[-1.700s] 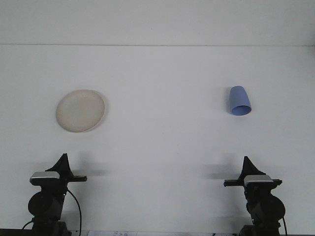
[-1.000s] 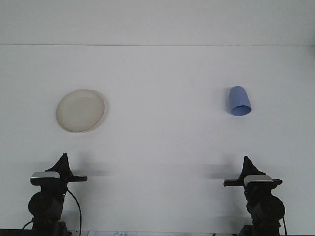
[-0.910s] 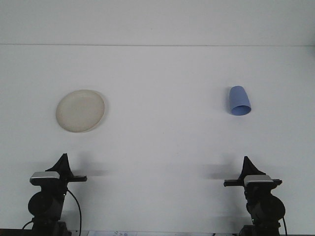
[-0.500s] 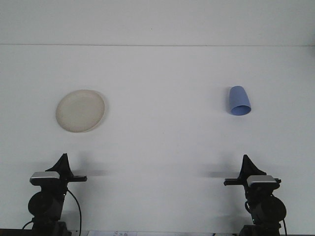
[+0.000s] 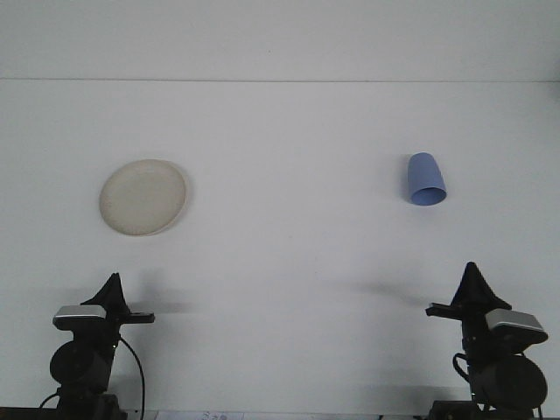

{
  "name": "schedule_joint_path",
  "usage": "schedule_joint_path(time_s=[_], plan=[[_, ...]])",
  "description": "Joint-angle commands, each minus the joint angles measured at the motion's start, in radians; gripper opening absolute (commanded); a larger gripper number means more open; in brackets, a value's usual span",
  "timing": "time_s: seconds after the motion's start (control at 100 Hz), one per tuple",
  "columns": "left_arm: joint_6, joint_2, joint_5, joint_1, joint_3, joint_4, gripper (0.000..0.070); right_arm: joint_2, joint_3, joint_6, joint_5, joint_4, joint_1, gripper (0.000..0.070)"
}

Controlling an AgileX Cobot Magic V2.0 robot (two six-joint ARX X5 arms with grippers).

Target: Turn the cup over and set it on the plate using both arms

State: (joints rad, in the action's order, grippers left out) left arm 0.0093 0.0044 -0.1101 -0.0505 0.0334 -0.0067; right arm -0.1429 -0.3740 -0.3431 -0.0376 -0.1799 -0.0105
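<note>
Front view: the blue cup (image 5: pixel 426 180) lies tipped on the table's (image 5: pixel 289 254) right side, rim toward me, well ahead of my right gripper (image 5: pixel 473 278), the nearer one. The empty plate (image 5: pixel 143 197) sits left, ahead of my left gripper (image 5: pixel 112 289). Both grippers are closed.

Both arms' bases (image 5: pixel 83 398) are cut off by the bottom edge.

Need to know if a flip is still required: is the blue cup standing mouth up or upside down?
Neither. The blue cup lies on its side, with its narrower closed base pointing away from me.
</note>
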Motion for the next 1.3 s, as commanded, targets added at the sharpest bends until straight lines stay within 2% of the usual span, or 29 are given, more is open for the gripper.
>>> schedule_joint_path(time_s=[0.0, 0.03, 0.05, 0.08, 0.16, 0.18, 0.21, 0.45, 0.62, 0.72, 0.91, 1.08, 1.29], plan=[[0.006, -0.001, -0.006, -0.001, -0.019, 0.012, 0.0016, -0.083, -0.117, 0.108, -0.017, -0.056, -0.002, 0.0009], [0.006, -0.001, -0.006, -0.001, -0.019, 0.011, 0.0016, -0.119, -0.163, 0.138, -0.021, -0.084, -0.002, 0.0036], [0.006, -0.001, -0.006, -0.001, -0.019, 0.011, 0.0016, -0.143, -0.192, 0.154, -0.025, -0.100, -0.002, 0.0080], [0.006, -0.001, -0.006, -0.001, -0.019, 0.011, 0.0016, -0.177, -0.230, 0.174, -0.032, -0.121, -0.002, 0.0181], [0.006, -0.001, -0.006, -0.001, -0.019, 0.011, 0.0016, -0.262, -0.307, 0.201, -0.068, -0.164, -0.002, 0.0517], [0.006, -0.001, -0.006, -0.001, -0.019, 0.012, 0.0016, -0.281, -0.321, 0.208, -0.076, -0.170, -0.002, 0.0573], [0.006, -0.001, -0.006, -0.001, -0.019, 0.012, 0.0016, -0.308, -0.338, 0.219, -0.081, -0.179, -0.002, 0.0612], [0.006, -0.001, -0.006, -0.001, -0.019, 0.011, 0.0016, -0.480, -0.368, 0.302, -0.089, -0.146, -0.002, 0.0615], [0.006, -0.001, -0.006, -0.001, -0.019, 0.012, 0.0016, -0.614, -0.366, 0.401, -0.092, -0.033, -0.015, 0.0615], [0.006, -0.001, -0.006, -0.001, -0.019, 0.011, 0.0016, -0.706, -0.366, 0.446, -0.034, 0.042, -0.043, 0.0614], [0.006, -0.001, -0.006, -0.001, -0.019, 0.012, 0.0016, -0.873, -0.359, 0.482, 0.146, 0.165, -0.124, 0.0614], [0.006, -0.001, -0.006, -0.001, -0.019, 0.011, 0.0016, -0.999, -0.317, 0.465, 0.198, 0.314, -0.188, 0.0612], [0.006, -0.001, -0.006, -0.001, -0.019, 0.011, 0.0016, -1.147, -0.260, 0.454, 0.216, 0.505, -0.201, 0.0612]])
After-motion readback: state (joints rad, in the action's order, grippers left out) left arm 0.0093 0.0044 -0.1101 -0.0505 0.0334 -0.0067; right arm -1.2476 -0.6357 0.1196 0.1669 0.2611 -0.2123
